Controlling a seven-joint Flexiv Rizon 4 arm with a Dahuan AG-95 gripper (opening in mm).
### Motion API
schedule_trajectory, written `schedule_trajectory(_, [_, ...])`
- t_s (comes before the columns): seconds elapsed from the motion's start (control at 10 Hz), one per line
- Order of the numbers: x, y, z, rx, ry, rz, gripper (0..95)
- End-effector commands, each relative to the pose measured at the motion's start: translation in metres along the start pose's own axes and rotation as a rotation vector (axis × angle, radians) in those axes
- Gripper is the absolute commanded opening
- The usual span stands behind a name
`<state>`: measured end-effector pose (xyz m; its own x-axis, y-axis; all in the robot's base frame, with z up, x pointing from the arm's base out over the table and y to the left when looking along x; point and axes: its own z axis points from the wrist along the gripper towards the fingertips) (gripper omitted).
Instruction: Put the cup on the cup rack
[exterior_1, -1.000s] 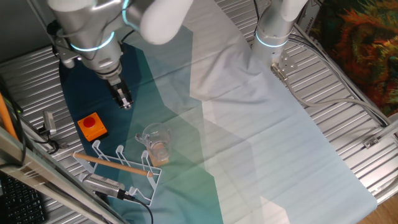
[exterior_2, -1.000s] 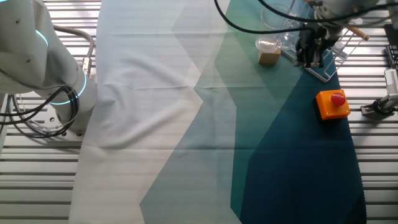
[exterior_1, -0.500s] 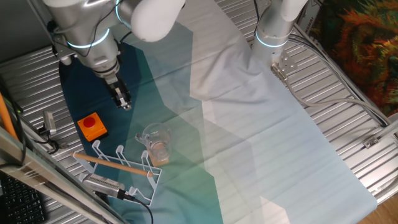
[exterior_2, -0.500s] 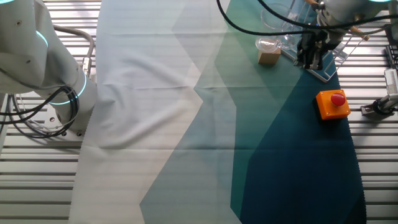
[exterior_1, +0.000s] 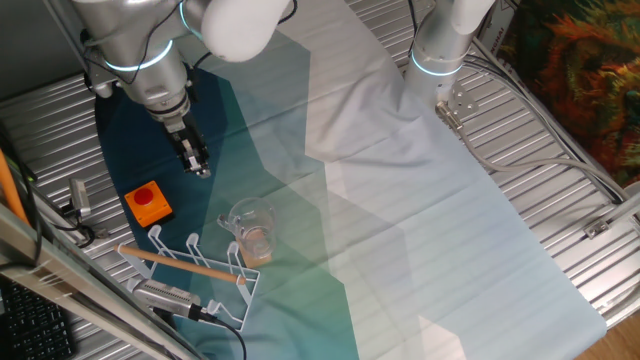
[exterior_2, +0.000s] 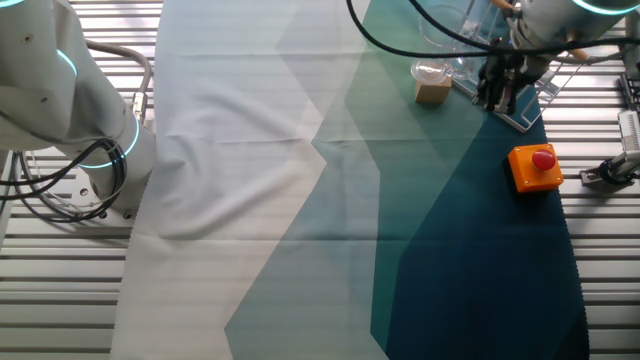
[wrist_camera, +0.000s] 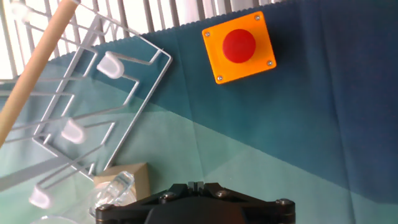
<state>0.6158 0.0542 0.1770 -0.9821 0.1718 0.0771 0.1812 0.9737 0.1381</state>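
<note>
The cup is seen well below and off to one side of the gripper, with nothing holding it. In the hand view only a part of it is caught at the lower edge, just ahead of the gripper's housing. It is made of clear, colourless material with a side handle, so that its outline is hard to pick out; the tan wooden block is seen through or directly against it, and which of the two cannot be told.

The cup rack lies just beside the cup. It is built of thin white wire bent into upright looped prongs, with a pale round wooden rod laid across it. No cup is seen on any prong.

The task is therefore judged to be at its start: the cup has not yet been grasped, and the approach, the grasp, the lift and the placing over a prong are all left to be done.

The gripper hangs above the dark part of the cloth, empty. Its fingers appear close together in both fixed views, but how far they are parted cannot be told for certain.

The orange box with a red button sits near the gripper on the cloth, which is smooth fabric printed in angular bands from dark teal to white and is wrinkled towards the far end.
</note>
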Motion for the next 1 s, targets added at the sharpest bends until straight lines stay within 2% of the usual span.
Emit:
schedule_trajectory(0.1, [0.000,0.002,0.001,0.008,-0.006,0.046,0.0])
schedule_trajectory(0.2, [0.000,0.006,0.002,0.011,-0.003,0.076,0.0])
schedule_trajectory(0.3, [0.001,0.008,0.003,0.028,-0.005,0.077,0.0])
schedule_trajectory(0.5, [0.006,0.022,0.012,0.054,-0.018,0.078,0.0])
schedule_trajectory(0.6, [0.008,0.028,0.015,0.056,-0.023,0.078,0.0])
schedule_trajectory(0.8, [0.007,0.033,0.014,0.085,-0.019,0.078,0.0])
schedule_trajectory(1.0, [0.005,0.041,0.009,0.095,-0.018,0.080,0.0])
